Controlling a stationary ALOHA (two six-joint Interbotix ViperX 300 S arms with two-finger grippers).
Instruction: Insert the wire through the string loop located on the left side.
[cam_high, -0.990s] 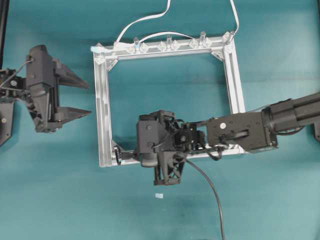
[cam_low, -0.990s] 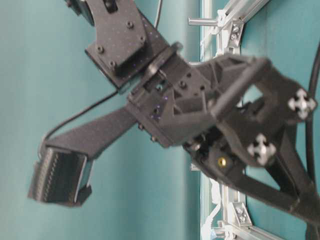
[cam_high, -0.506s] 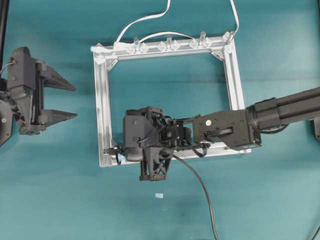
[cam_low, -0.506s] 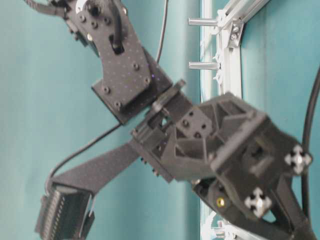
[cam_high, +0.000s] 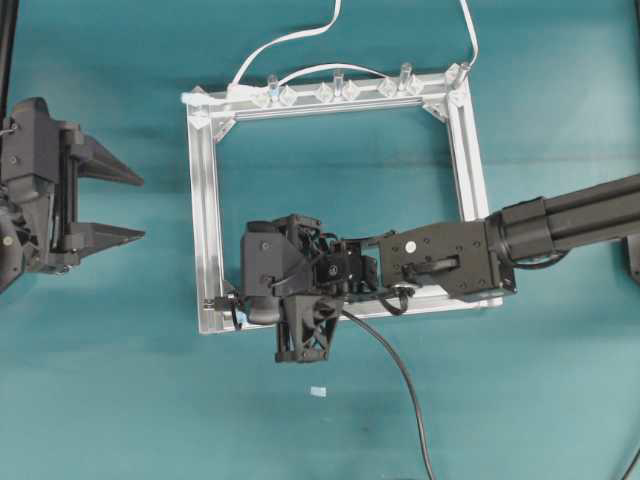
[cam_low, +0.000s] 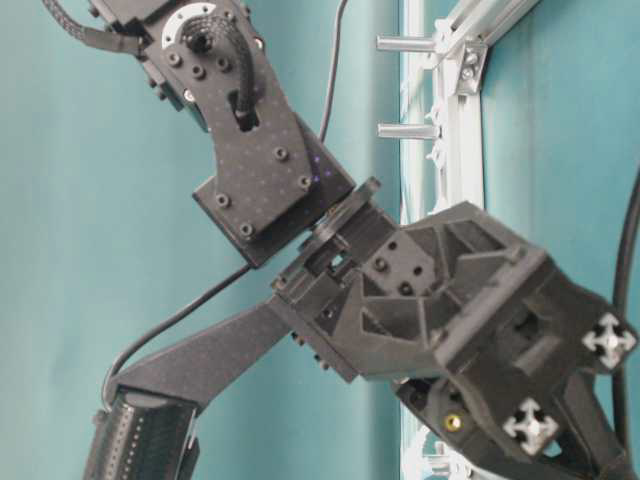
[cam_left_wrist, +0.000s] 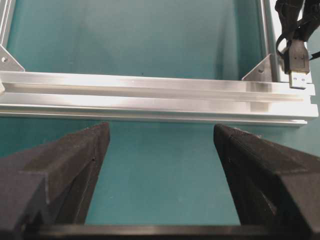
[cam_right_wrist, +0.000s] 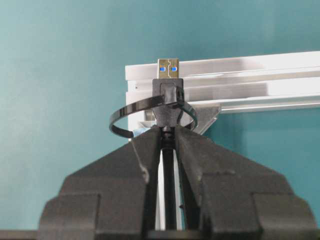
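The right hand (cam_right_wrist: 168, 131) is clenched on the wire (cam_right_wrist: 169, 92), gripping it just behind the plug; the silver plug tip with its blue insert projects beyond the fingertips (cam_right_wrist: 145, 145). In the right wrist view a thin dark loop (cam_right_wrist: 131, 114) encircles the black plug body, bulging out to the left of it, so the plug stands through the loop, with the corner of the aluminium frame (cam_right_wrist: 240, 75) directly behind. In the overhead view the right hand (cam_high: 232, 300) sits at the near left corner of the frame (cam_high: 205, 200), and the wire (cam_high: 400, 375) trails from it toward the near edge of the teal tabletop (cam_high: 120, 400). The loop itself is too small to make out from overhead. The left hand (cam_high: 118, 205) is released, its fingers (cam_high: 105, 168) spread wide, positioned well apart from the frame on its left side and holding nothing. The left wrist view shows the two finger pads (cam_left_wrist: 60, 160) open over bare tabletop (cam_left_wrist: 160, 165), facing the left rail of the frame (cam_left_wrist: 150, 97), with the plug (cam_left_wrist: 296, 62) visible at the corner at upper right. White cables (cam_high: 290, 40) run from the far rail, where clear clips (cam_high: 335, 90) are mounted. The table-level view is filled by the arm's black structure.
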